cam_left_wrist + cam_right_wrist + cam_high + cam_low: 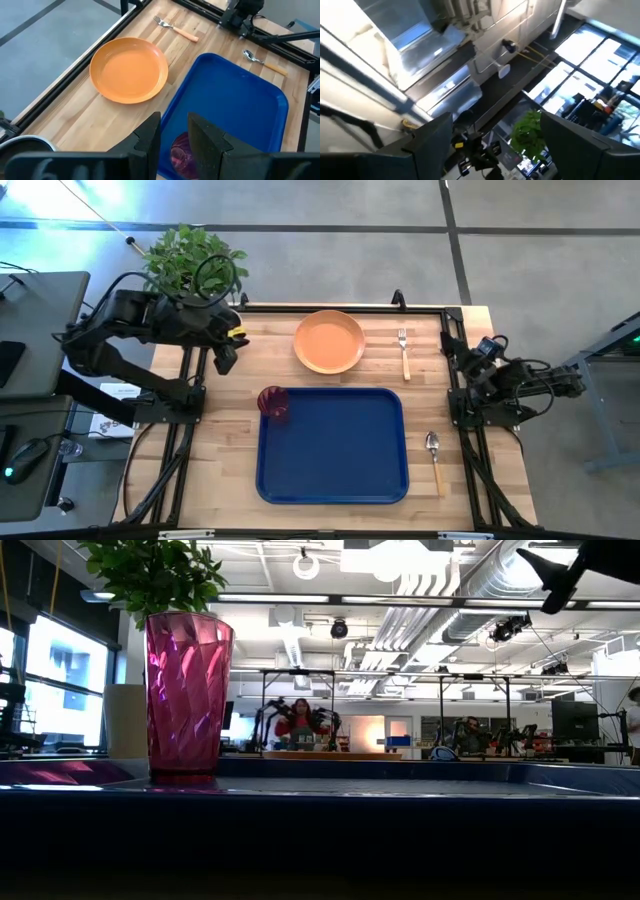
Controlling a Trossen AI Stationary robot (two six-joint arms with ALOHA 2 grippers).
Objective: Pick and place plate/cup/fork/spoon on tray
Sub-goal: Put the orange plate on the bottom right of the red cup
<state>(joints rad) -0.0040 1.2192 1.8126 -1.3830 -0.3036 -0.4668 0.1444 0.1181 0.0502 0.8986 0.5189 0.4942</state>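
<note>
The dark red cup [273,402] stands upright on the blue tray [340,460], in its far left corner; it also shows in the low view [187,690]. The orange plate [329,341] lies on the table beyond the tray. The fork [404,352] lies to the plate's right. The spoon [434,455] lies off the tray's right edge. My left gripper [226,358] is open and empty, above the table left of and beyond the cup; its wrist view shows the cup [180,155] between its fingers, farther off. My right gripper [462,350] waits open at the table's right edge.
A potted plant [192,262] stands at the far left corner, behind my left arm. Black frame rails [190,430] run along the table's left and right sides. Bare wood shows around the plate and between the tray and the spoon.
</note>
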